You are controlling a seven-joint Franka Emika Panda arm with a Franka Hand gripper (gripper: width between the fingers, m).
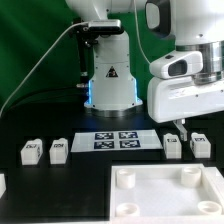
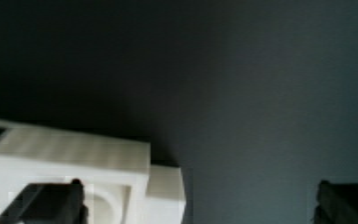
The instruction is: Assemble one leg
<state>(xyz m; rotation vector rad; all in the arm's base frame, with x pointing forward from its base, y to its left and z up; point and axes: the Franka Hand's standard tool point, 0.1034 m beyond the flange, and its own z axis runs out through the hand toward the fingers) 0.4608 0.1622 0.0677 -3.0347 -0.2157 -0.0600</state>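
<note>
Four small white legs with black-and-white tags stand in a row on the black table: two at the exterior view's left [image 1: 30, 151] [image 1: 59, 149] and two at its right [image 1: 172, 145] [image 1: 200, 146]. My gripper [image 1: 184, 122] hangs just above and behind the two right legs, touching neither. In the wrist view the gripper [image 2: 201, 206] is open, its dark fingers [image 2: 51, 204] wide apart with nothing between them. A white block with the corner of a tag [image 2: 60, 160] lies beside one finger; it is a corner of the large white tray-like top.
The large white tray-like top [image 1: 160, 200] with corner sockets lies at the front. The marker board [image 1: 115, 140] lies in the middle, in front of the robot base [image 1: 110, 85]. Another white part [image 1: 2, 183] shows at the exterior view's left edge.
</note>
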